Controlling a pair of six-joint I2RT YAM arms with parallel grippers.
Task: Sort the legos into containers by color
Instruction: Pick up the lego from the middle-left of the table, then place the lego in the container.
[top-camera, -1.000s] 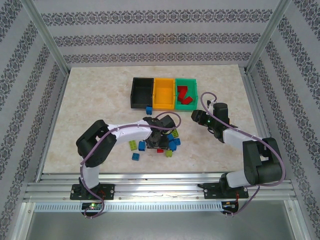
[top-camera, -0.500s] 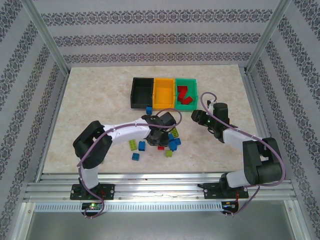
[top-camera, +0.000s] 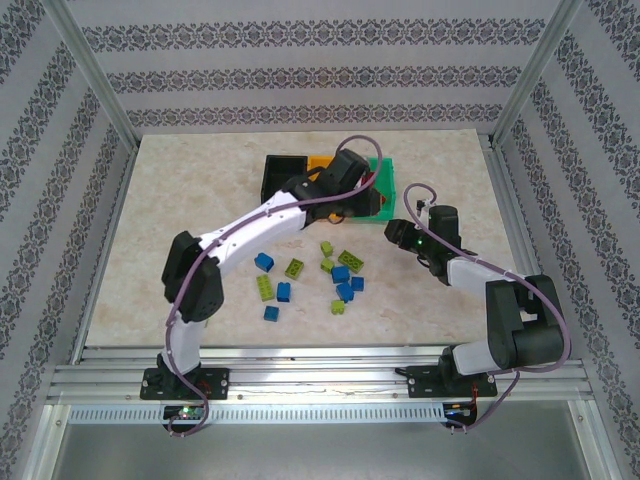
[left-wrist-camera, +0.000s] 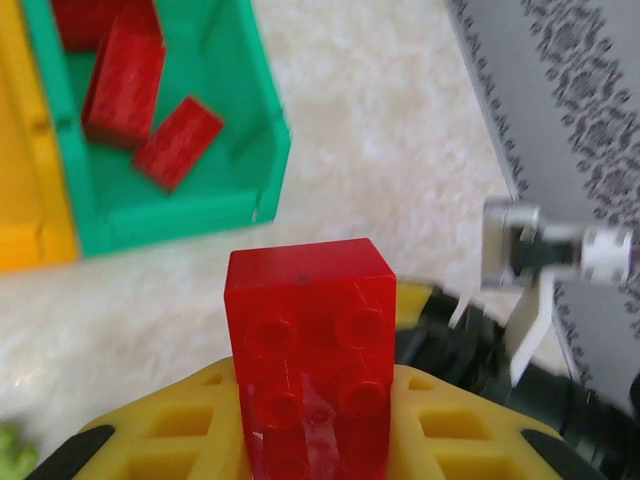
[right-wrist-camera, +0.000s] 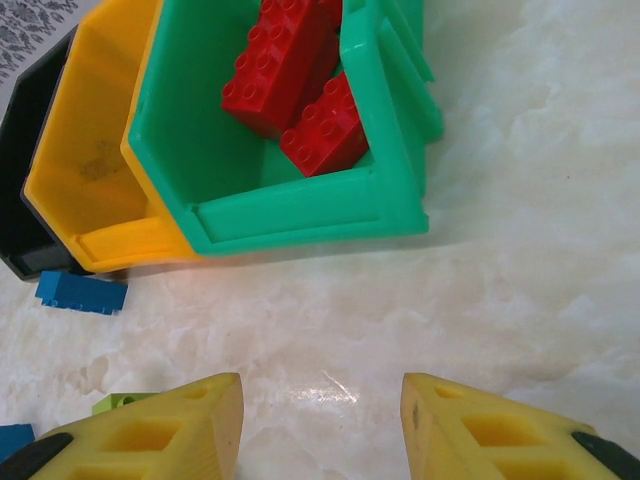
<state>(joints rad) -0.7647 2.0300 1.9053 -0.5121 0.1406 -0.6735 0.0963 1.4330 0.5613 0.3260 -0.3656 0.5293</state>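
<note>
Left jaws: closed on one red brick (left-wrist-camera: 310, 370), studs facing the wrist camera; the brick stands out past the yellow pads (left-wrist-camera: 160, 435).
Held brick, place: raised above the table (top-camera: 180, 200), not inside any bin.
Green bin (left-wrist-camera: 170, 215): ahead and to the left of the left jaws, apart from the held brick; several red bricks (left-wrist-camera: 125, 80) lie inside it.
Right jaws: parted at a moderate gap, nothing gripped; bare table lies between them.
Green bin, from the right jaws: ahead and slightly left, near, its closest wall facing them.
Orange-yellow bin (right-wrist-camera: 90, 170): ahead and left of the right jaws, touching the green bin's side.
Black bin (right-wrist-camera: 25, 200): farther left again, touching the orange-yellow bin.
Blue brick (right-wrist-camera: 80, 292): on the table ahead-left of the right jaws, just in front of the black and orange-yellow bins.
Lime brick (right-wrist-camera: 120, 402): on the table just beyond the tip of the right jaws' left finger.
Loose bricks: blue ones (top-camera: 345, 292) and lime ones (top-camera: 293, 267) scattered on the table, well behind the left jaws and left of the right jaws.
</note>
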